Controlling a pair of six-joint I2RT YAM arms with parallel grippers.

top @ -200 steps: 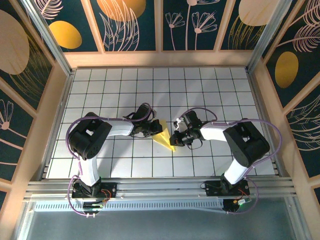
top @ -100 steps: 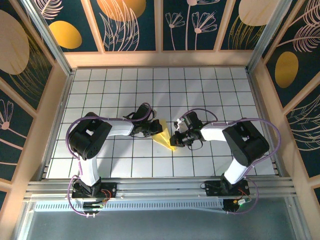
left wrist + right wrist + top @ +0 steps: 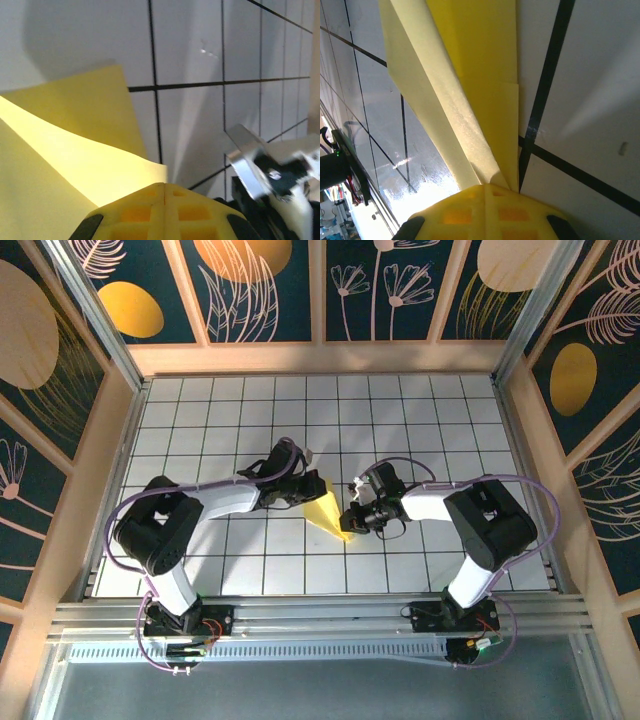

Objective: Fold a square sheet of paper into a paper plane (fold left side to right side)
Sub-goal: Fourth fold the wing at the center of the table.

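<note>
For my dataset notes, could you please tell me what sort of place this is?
Probably a purpose-built robot test cell: a white gridded tabletop, dark painted wall panels in wooden frames around it, and an aluminium rail along the near edge.

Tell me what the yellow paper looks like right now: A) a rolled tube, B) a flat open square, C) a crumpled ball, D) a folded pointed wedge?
D: the paper plane lies creased and tapering to a point between the left tool and the right tool.
</note>
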